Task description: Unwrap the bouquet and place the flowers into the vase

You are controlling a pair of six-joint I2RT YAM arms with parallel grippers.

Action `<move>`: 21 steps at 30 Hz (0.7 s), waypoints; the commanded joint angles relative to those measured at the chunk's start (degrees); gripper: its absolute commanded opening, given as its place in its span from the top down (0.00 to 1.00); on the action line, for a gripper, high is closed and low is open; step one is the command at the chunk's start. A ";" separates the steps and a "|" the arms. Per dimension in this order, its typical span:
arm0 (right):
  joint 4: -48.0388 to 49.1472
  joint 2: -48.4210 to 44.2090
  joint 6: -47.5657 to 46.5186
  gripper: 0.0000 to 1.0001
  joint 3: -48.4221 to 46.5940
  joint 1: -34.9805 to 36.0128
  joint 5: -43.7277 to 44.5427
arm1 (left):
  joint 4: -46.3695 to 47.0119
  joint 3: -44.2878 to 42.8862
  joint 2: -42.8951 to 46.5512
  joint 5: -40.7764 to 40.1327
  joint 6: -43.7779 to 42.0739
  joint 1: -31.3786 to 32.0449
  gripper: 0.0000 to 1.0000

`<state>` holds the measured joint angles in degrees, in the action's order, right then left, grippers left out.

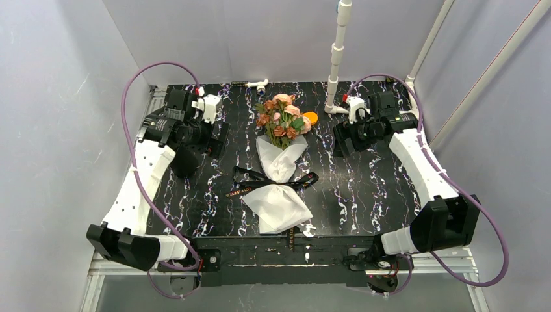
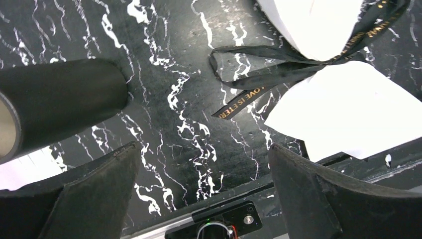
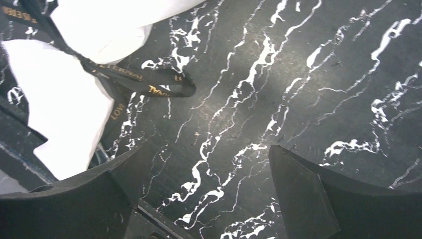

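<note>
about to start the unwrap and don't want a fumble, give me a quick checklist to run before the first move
1. Left claw open and empty: ok, jaws wide, nothing between them.
2. Right claw open and empty: ok, the same.
3. Bouquet between the arms: ok, it lies mid-table, blooms pointing away from the bases.
4. Ribbon undone: not ok, it is tied in a bow around the wrap.
5. Ribbon tails free to grab: ok, a loose end lies on bare table in the left wrist view.
6. Vase upright, mouth clear: cannot tell, the left wrist view shows only its side and part of its mouth.
</note>
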<state>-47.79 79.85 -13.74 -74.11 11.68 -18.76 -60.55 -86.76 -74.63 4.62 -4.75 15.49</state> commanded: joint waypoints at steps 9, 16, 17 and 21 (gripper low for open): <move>-1.66 6.66 -6.60 0.00 -0.76 3.21 -12.61 | 4.33 9.67 3.96 21.52 -15.37 0.07 0.00; -0.41 10.24 -8.05 0.04 1.11 9.20 -13.69 | 11.82 23.74 8.66 30.81 -28.30 1.31 0.00; -0.58 10.78 -8.32 0.05 1.60 9.88 -14.43 | 12.51 25.80 9.21 32.00 -30.59 1.70 0.00; -0.01 12.96 -9.13 0.07 4.32 12.70 -15.60 | 16.14 32.65 10.08 32.85 -36.10 4.02 0.00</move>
<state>-47.94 90.39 -21.12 -71.92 22.28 -31.27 -48.42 -58.57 -66.63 31.94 -31.66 17.69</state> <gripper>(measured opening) 0.936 0.995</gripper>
